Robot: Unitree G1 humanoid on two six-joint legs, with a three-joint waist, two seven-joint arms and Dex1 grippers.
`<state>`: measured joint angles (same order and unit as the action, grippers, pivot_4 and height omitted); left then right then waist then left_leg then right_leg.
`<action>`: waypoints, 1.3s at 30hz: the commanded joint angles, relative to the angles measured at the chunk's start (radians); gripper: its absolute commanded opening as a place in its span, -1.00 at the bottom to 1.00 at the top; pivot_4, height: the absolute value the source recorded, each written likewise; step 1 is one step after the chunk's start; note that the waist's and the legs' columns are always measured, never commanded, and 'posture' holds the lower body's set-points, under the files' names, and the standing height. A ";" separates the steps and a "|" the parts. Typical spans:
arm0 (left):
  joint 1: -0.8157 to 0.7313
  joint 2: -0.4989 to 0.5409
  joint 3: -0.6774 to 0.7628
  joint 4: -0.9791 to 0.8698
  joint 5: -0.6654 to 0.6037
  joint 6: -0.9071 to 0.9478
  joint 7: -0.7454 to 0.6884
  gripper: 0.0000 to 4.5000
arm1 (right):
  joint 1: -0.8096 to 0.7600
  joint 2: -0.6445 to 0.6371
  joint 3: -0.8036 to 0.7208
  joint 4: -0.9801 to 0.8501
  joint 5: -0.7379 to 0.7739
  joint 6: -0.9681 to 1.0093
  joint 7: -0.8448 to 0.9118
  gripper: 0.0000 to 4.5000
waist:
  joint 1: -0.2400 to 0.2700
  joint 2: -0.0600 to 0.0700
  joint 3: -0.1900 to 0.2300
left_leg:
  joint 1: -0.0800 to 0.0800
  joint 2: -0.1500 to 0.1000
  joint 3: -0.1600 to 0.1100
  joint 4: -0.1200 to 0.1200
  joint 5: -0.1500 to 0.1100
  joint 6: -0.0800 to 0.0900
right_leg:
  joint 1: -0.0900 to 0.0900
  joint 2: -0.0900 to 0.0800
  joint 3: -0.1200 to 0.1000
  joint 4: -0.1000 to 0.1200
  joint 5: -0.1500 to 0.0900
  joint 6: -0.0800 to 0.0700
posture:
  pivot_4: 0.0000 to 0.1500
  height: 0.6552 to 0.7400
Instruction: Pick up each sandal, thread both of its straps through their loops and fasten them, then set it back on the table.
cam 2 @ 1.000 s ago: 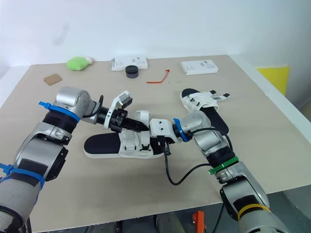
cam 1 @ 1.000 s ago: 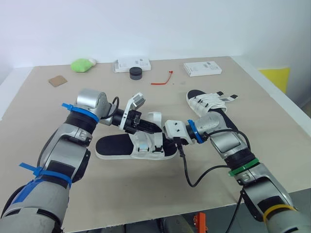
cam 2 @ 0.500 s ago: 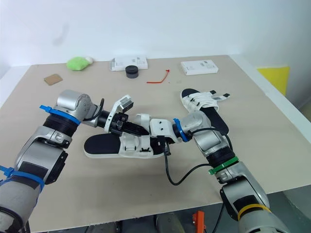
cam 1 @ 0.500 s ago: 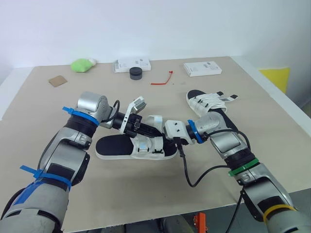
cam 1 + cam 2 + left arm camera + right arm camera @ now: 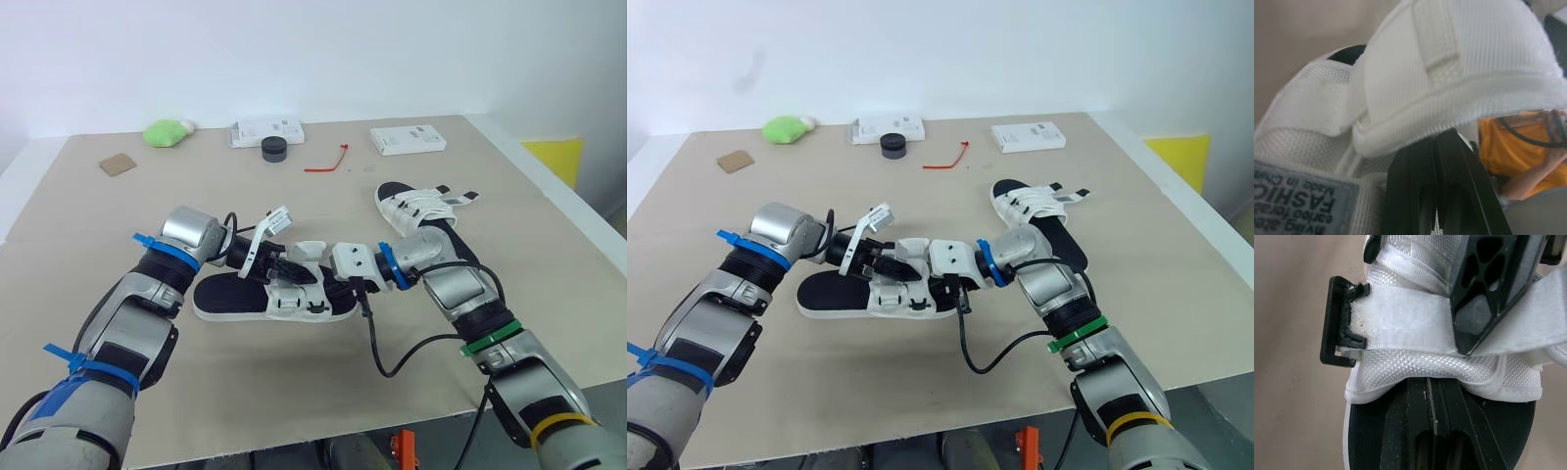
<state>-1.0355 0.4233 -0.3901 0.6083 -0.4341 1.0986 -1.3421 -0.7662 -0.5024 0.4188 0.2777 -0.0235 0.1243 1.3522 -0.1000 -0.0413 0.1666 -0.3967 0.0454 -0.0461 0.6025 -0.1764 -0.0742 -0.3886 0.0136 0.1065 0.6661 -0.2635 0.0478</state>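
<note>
On the table (image 5: 196, 382), closest to the robot, the near sandal (image 5: 230, 292) lies flat with its long axis running across the robot's front. Its bare black heel end points to the robot's left. Its white strapped end points right and sits between the two tools.

The left tool (image 5: 292, 264) reaches in from the heel side, over the footbed. Its fingers are drawn together, with the tips tucked under a raised fold of strap (image 5: 1410, 330). Whether they actually pinch the cloth cannot be told.

The right tool (image 5: 321, 287) comes in from the toe side, facing the left one along the sandal's length. Its fingers are also closed together, and the tips are hidden beneath the edge of the white upper.

In the right wrist view the strap runs crosswise to the sole and meets a black loop (image 5: 1338, 322) at the sandal's side. One left finger presses on the strap a little way from the loop.

The left tool is therefore the nearer one to the strap. Any pull should probably go across the sandal's width rather than along it.

The far sandal (image 5: 421, 211) rests beyond the right arm, its strap ends lying loose.
</note>
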 commanded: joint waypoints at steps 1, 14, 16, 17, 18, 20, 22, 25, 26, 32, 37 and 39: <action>0.058 0.025 -0.066 -0.057 0.061 -0.058 -0.015 -0.98 | 0.037 -0.017 0.057 0.056 -0.064 0.019 0.000 -1.00 | 0.000 0.000 0.000 | 0.000 0.000 0.000 0.000 0.000 0.000 | 0.000 0.000 0.000 0.000 0.000 0.000 | 1.00 1.00; 0.081 0.013 0.070 -0.290 -0.036 -0.069 -0.031 -0.98 | 0.034 -0.014 0.058 0.061 -0.064 0.018 -0.001 -1.00 | 0.000 0.002 -0.001 | 0.000 0.001 0.000 -0.001 -0.001 0.001 | 0.000 0.001 0.000 0.000 -0.001 -0.001 | 1.00 1.00; 0.081 0.017 0.080 -0.327 -0.060 -0.031 -0.037 -0.98 | 0.033 -0.013 0.058 0.065 -0.065 0.017 -0.001 -1.00 | 0.000 0.002 -0.001 | 0.000 0.000 0.000 0.000 -0.001 0.001 | 0.000 0.000 0.000 0.000 -0.001 -0.001 | 1.00 1.00; 0.082 0.020 0.082 -0.341 -0.070 -0.012 -0.038 -0.98 | 0.033 -0.012 0.058 0.067 -0.066 0.016 -0.002 -1.00 | 0.000 0.002 -0.001 | 0.000 0.000 0.000 0.000 -0.001 0.001 | 0.000 0.000 0.000 0.000 -0.001 -0.001 | 1.00 1.00; 0.087 0.028 0.078 -0.359 -0.077 0.002 -0.044 -0.98 | 0.033 -0.012 0.058 0.069 -0.066 0.016 -0.002 -1.00 | 0.000 0.002 -0.001 | 0.000 0.000 0.000 0.000 -0.001 0.001 | 0.000 0.000 0.000 0.000 -0.001 -0.001 | 1.00 1.00; 0.100 0.048 0.065 -0.394 -0.085 0.012 -0.055 -0.98 | 0.032 -0.011 0.057 0.069 -0.065 0.017 -0.002 -1.00 | 0.000 0.002 -0.001 | 0.000 0.000 0.000 0.000 -0.001 0.001 | 0.000 0.000 0.000 0.000 -0.001 -0.001 | 1.00 1.00; 0.125 0.081 0.032 -0.432 -0.069 -0.011 -0.068 -0.98 | 0.033 -0.011 0.057 0.068 -0.063 0.017 -0.002 -1.00 | 0.000 0.002 -0.001 | 0.000 0.001 0.000 0.000 -0.001 0.001 | 0.000 0.000 0.001 0.000 0.000 -0.001 | 1.00 1.00; 0.155 0.112 -0.001 -0.468 -0.046 -0.059 -0.074 -0.98 | 0.034 -0.012 0.056 0.066 -0.062 0.018 -0.003 -1.00 | 0.000 0.002 -0.001 | 0.000 0.001 0.000 0.000 -0.001 0.001 | 0.000 0.001 0.000 0.000 0.000 -0.001 | 1.00 1.00; 0.159 0.117 -0.005 -0.475 -0.045 -0.067 -0.075 -0.98 | 0.035 -0.013 0.055 0.065 -0.061 0.018 -0.002 -1.00 | 0.000 0.002 -0.001 | 0.000 0.001 0.000 0.000 -0.001 0.001 | 0.000 0.001 0.000 0.000 0.000 -0.001 | 1.00 1.00; 0.212 0.125 -0.042 -0.512 0.009 -0.173 -0.028 -0.98 | 0.036 -0.013 0.055 0.059 -0.056 0.020 -0.002 -1.00 | 0.000 0.002 -0.002 | 0.001 0.001 0.000 0.000 -0.001 0.001 | 0.001 0.001 0.000 0.000 -0.001 -0.001 | 1.00 1.00; 0.225 0.086 -0.032 -0.482 0.040 -0.214 0.049 -0.98 | 0.035 -0.010 0.054 0.056 -0.054 0.023 -0.002 -1.00 | 0.001 0.002 -0.002 | 0.002 0.001 0.000 0.000 0.000 0.001 | 0.002 0.000 0.001 0.000 -0.001 -0.001 | 1.00 1.00; 0.221 0.073 -0.026 -0.464 0.047 -0.223 0.064 -0.98 | 0.034 -0.010 0.054 0.058 -0.054 0.023 -0.002 -1.00 | 0.001 0.003 -0.002 | 0.002 0.001 0.001 0.000 0.000 0.002 | 0.002 0.000 0.001 0.000 -0.001 -0.001 | 1.00 1.00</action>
<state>-0.8265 0.5023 -0.3974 0.1124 -0.4195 0.8828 -1.3109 -0.7660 -0.5017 0.4230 0.2817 -0.0233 0.1230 1.3496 -0.0994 -0.0388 0.1646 -0.3945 0.0461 -0.0456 0.6027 -0.1766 -0.0726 -0.3866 0.0141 0.1074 0.6663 -0.2640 0.0469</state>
